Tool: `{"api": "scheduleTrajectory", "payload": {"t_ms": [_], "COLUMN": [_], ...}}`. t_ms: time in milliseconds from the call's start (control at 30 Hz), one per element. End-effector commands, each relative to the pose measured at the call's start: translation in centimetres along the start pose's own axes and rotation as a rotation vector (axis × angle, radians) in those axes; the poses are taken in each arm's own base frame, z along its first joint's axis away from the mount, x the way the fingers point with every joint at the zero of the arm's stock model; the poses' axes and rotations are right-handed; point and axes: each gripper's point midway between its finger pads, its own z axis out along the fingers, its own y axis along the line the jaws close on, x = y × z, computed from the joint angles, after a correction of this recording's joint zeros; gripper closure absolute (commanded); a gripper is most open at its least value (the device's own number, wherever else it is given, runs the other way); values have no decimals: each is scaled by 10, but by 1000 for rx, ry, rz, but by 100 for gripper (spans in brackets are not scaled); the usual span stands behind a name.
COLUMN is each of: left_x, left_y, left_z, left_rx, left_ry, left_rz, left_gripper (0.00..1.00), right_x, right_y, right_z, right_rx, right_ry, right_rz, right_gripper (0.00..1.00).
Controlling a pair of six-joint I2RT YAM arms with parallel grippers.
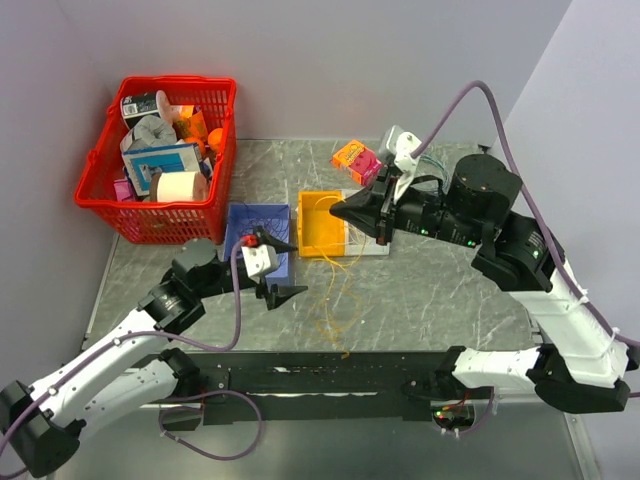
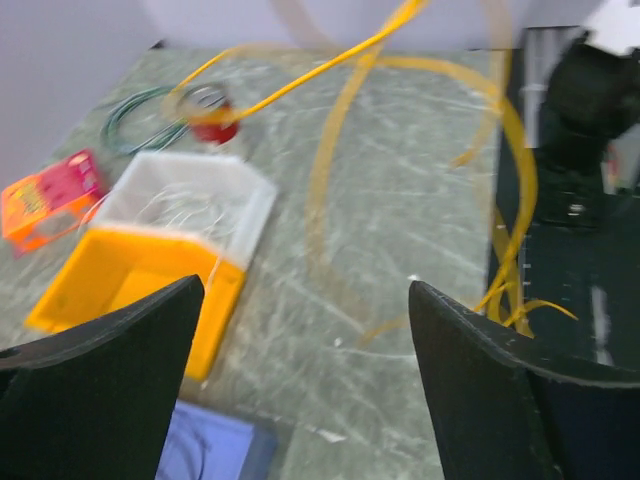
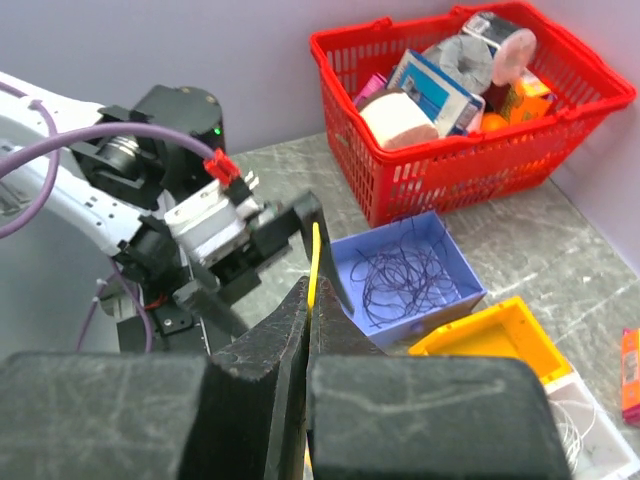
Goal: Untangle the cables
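Observation:
My right gripper [image 1: 338,210] is shut on a thin yellow-orange cable [image 1: 334,290]. The cable hangs from its jaws in loose loops down to the table. In the right wrist view the cable [image 3: 314,262] sticks up between the closed fingertips. The dark purple cable [image 3: 400,275] lies bunched in the blue bin [image 1: 240,225]. A thin white cable [image 2: 185,205] lies in the white bin. My left gripper [image 1: 283,270] is open and empty beside the blue bin, left of the hanging cable. In the left wrist view the yellow loops [image 2: 512,150] hang ahead of its open jaws [image 2: 305,290].
A red basket [image 1: 105,205] full of items stands at the back left. A yellow bin [image 1: 305,240] and a white bin [image 2: 255,190] sit mid-table. A pink-orange box [image 1: 357,158], a teal wire coil [image 2: 135,120] and a red can [image 2: 212,126] lie further back.

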Motion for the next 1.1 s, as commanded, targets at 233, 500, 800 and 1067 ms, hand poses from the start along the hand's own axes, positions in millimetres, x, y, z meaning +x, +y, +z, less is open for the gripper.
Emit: {"api": "scheduleTrajectory", "payload": {"t_ms": [233,500,800,1067], "left_x": [-60,-35,70,115], "left_y": [-12,-7,14,-2], "left_z": [19,20,-14,-40], "left_rx": [124,79,-95,-57], "left_ry": [-140,-63,204,320], "left_rz": [222,168,209,276], "left_gripper": [48,99,99,99], "right_x": [-46,-49,-94,-121], "right_y": [34,-4,-83,-96], "right_z": [-28,-38,-122,-171], "right_rx": [-154,74,585,770], "right_ry": [-196,-197,-310,-396], "right_rz": [-127,-111,-69,-106], "right_gripper": [100,100,100,100]}}
